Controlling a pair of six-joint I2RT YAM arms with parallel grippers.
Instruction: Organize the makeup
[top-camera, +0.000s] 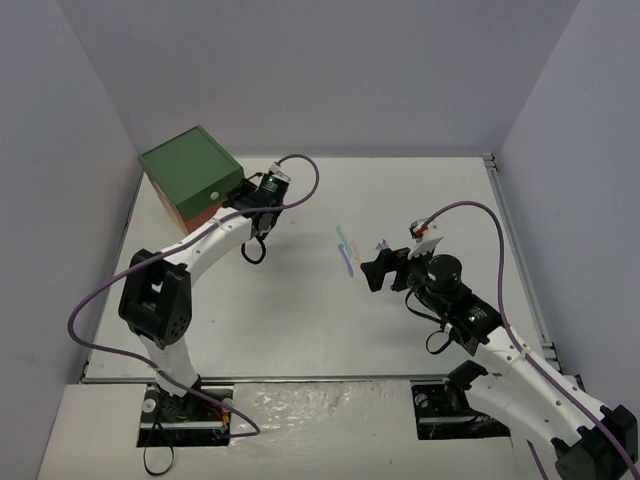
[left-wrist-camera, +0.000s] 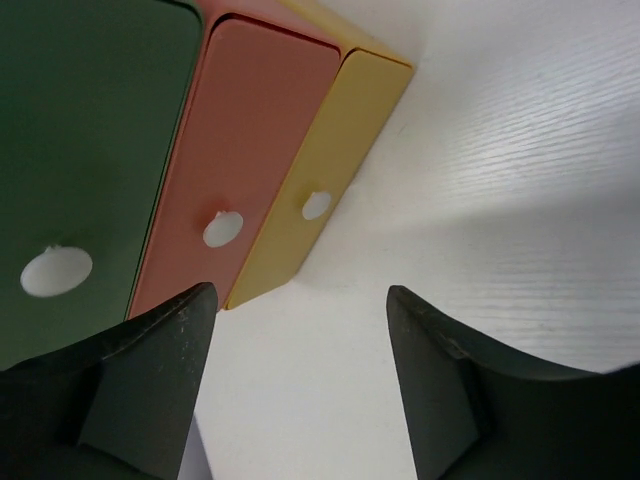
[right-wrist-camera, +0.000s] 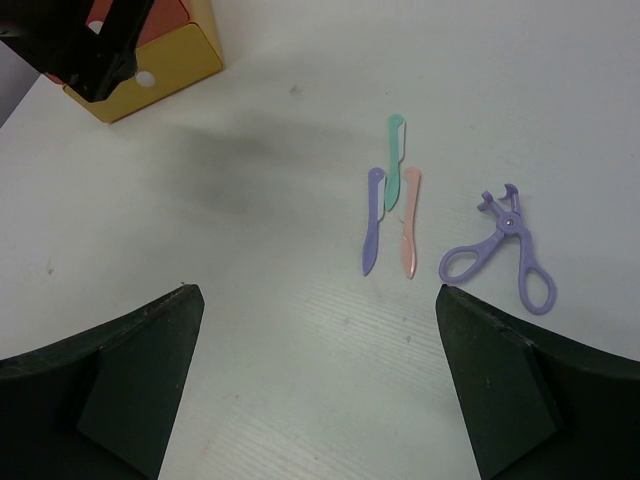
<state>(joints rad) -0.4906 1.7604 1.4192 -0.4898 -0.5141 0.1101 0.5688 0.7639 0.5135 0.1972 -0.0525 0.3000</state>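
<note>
At the near edge of the bench, the right arm reached toward the middle, well apart from the green-topped box in the far left corner. The right jaws were spread wide with nothing between them. In the wrist view only the dark inner faces of the fingers showed, cut off below by the frame.

Just beyond them, on the side toward the box, the makeup lay flat on the bench: a purple scissor-handled tool, then a pink stick, a purple stick and a teal stick, the teal one reaching farthest. The three sticks lay close together; whether they touched could not be told. From overhead they were a faint coloured smear, and the scissor-handled tool was partly hidden behind the right arm.

Farther off, the left arm stretched to the box. The left jaws were spread and empty, just before the box's drawer fronts: dark green, salmon and yellow, each with a round white knob. The green front was cut off by the frame.
</note>
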